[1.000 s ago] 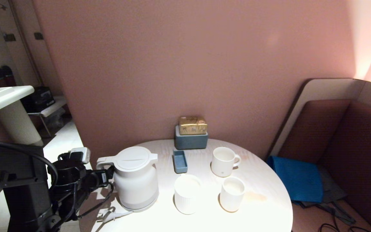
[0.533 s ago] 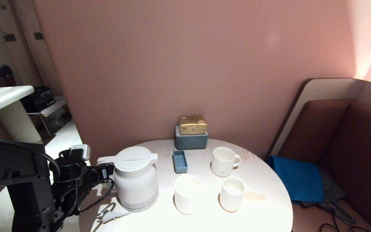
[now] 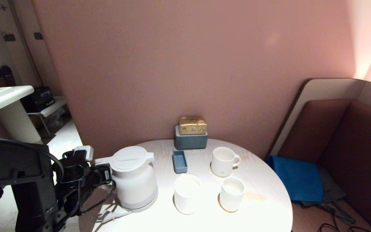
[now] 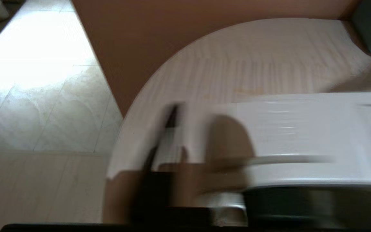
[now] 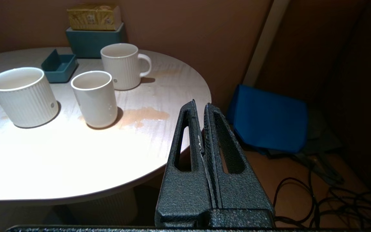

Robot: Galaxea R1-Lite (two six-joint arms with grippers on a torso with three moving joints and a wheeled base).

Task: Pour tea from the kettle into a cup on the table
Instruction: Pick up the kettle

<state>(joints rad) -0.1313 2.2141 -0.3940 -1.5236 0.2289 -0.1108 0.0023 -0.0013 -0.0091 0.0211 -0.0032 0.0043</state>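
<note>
The white kettle (image 3: pixel 134 180) stands at the left of the round pale table (image 3: pixel 262 212), leaning a little toward my left gripper (image 3: pixel 103 170). That gripper is at the kettle's loop handle (image 4: pixel 192 129) and closed on it; the left wrist view is smeared by motion. The small handleless cup (image 3: pixel 232 194) (image 5: pixel 94 98) stands at the front right of the table. No tea shows inside the kettle or the cup. My right gripper (image 5: pixel 200 106) hangs shut and empty beyond the table's right edge, out of the head view.
A wide ribbed cup (image 3: pixel 187 193) stands between kettle and small cup, a handled mug (image 3: pixel 223 161) behind. A blue tray (image 3: pixel 179 161) and a blue box (image 3: pixel 191 140) sit at the back. A brownish wet patch (image 5: pixel 143 115) lies right of the small cup. A plug (image 3: pixel 114 215) lies by the kettle.
My left gripper has closed on the kettle's handle. The kettle has shifted slightly left and tipped toward the gripper. The cups have not moved.
</note>
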